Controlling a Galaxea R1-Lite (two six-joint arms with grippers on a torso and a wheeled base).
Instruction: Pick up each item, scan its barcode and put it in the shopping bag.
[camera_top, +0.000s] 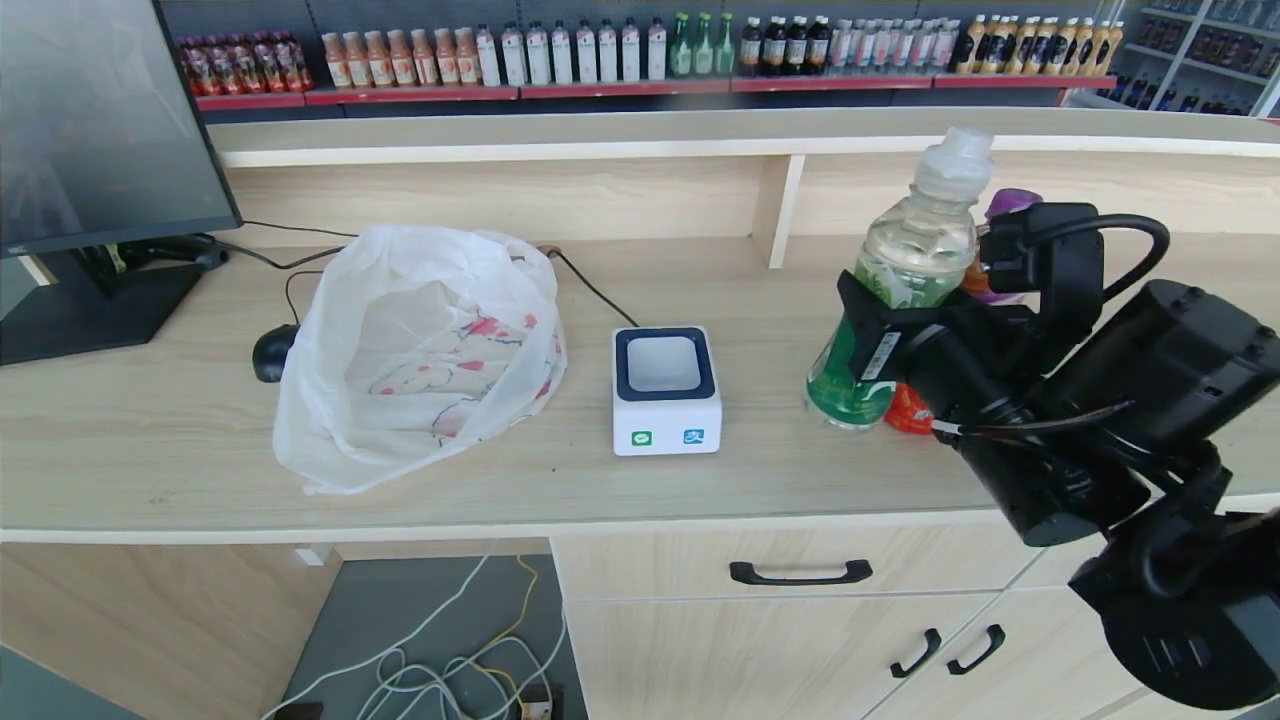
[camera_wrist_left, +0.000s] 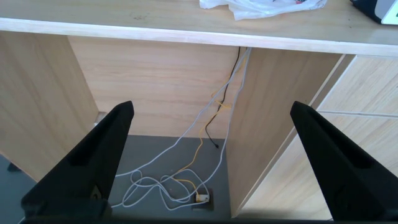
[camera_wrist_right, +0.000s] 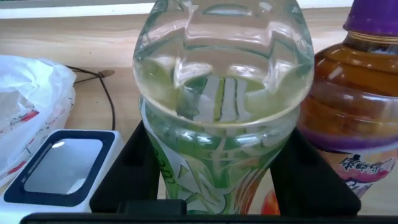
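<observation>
Nearest the head camera, the right jaws are closed on the green-labelled bottle, gripping its labelled body below the shoulder. The bottle is upright at the right end of the bench. I cannot tell whether its base rests on the bench or is just clear of it. A purple-capped bottle stands just behind it. The scanner sits mid-bench, window upward, between the bottle and the shopping bag, which lies open-mouthed to the left.

Left wrist view: the left jaws are spread wide and hold nothing. They are higher than the bench edge, facing the open cabinet bay and its floor cables.

Right wrist view: the bottle body sits between the jaws, one on each side. The purple-capped bottle is close beside it and the scanner is farther off.

Handling judgement: the bottle is nearly full, so I expect it to be fairly heavy and to swing if tilted quickly. Its thin plastic wall should yield under pressure, and the label film may be slippery. I rate this hold on the labelled body as suitable; the neck and cap are poorer grip points.
</observation>
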